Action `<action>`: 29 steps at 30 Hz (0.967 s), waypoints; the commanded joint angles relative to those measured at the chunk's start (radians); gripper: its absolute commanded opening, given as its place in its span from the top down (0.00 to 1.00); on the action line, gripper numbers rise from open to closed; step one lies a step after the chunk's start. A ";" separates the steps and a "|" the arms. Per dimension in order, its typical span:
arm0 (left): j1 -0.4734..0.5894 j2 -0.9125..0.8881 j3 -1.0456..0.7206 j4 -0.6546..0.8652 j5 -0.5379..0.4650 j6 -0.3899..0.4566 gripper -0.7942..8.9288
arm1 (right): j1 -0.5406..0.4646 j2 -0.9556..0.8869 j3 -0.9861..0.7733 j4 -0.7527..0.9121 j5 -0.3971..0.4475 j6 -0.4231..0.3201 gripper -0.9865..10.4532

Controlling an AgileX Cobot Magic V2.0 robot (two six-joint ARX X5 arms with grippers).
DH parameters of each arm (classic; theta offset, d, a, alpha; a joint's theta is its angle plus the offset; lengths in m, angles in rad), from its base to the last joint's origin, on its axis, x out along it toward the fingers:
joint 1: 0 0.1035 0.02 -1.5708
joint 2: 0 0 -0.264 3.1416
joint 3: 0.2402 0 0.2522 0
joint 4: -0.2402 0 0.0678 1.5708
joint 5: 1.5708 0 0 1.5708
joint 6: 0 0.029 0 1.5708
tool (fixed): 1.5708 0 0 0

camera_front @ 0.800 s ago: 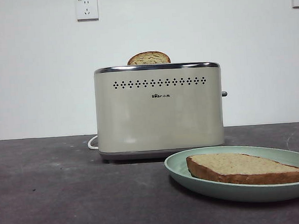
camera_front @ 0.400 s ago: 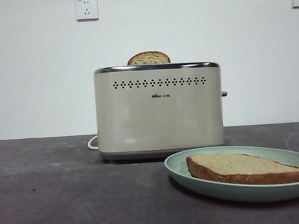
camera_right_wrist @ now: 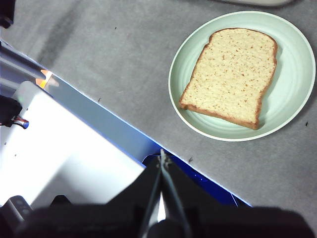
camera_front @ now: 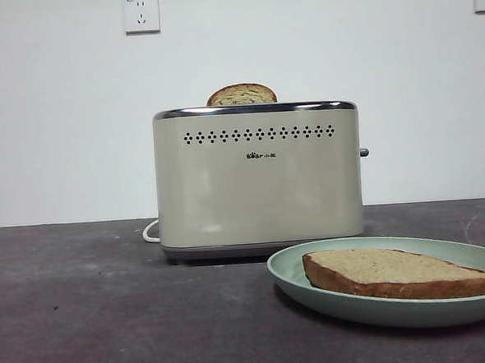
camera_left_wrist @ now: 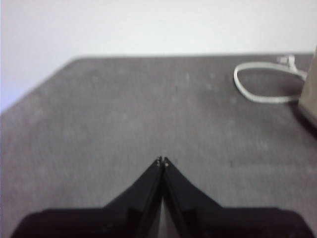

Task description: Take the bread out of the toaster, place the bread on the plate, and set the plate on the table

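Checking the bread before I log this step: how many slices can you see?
2. The bread lies flat on the plate. A narrower domed slice pokes up from the toaster. More could be hidden inside its slots.

No visible change: bread (camera_front: 400, 272), plate (camera_front: 291, 269), toaster (camera_front: 259, 180) all as before

My front view is evenly and softly lit; the cream boxy toaster (camera_front: 259, 179) throws only a thin dark shadow along its base onto the dark grey matte table (camera_front: 111, 321), and its chrome rim carries faint glare. The round mint-green plate (camera_front: 315, 296) shades the table just beneath it. My left wrist picture is hazy and soft throughout. My right wrist picture is sharper, with blown-out white beyond the table's edge.
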 commanded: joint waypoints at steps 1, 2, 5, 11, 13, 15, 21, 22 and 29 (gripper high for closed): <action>0.003 -0.003 -0.013 0.006 0.012 -0.045 0.92 | 0.001 -0.002 -0.006 0.002 0.003 -0.007 0.91; 0.004 -0.003 -0.013 0.008 0.014 -0.056 0.92 | 0.001 -0.002 -0.006 0.002 0.003 -0.008 0.91; 0.004 -0.003 -0.013 0.008 0.009 -0.056 0.92 | 0.001 -0.002 -0.006 0.002 0.003 -0.008 0.91; 0.004 -0.003 -0.013 0.008 0.007 -0.055 0.92 | 0.001 -0.002 -0.006 0.002 0.003 -0.008 0.91; 0.004 -0.003 -0.013 0.008 0.007 -0.055 0.92 | 0.001 -0.002 -0.006 0.002 0.003 -0.008 0.91; 0.004 -0.003 -0.013 0.008 0.007 -0.055 0.92 | 0.001 -0.002 -0.006 0.002 0.003 -0.008 0.91; 0.004 -0.003 -0.013 0.008 0.007 -0.055 0.92 | 0.001 -0.002 -0.006 0.002 0.003 -0.007 0.91; 0.004 -0.003 -0.013 0.008 0.007 -0.055 0.92 | 0.001 -0.002 -0.006 0.002 0.003 -0.007 0.91; 0.004 -0.003 -0.013 0.008 0.007 -0.055 0.92 | 0.007 -0.026 -0.005 0.005 0.177 -0.055 0.91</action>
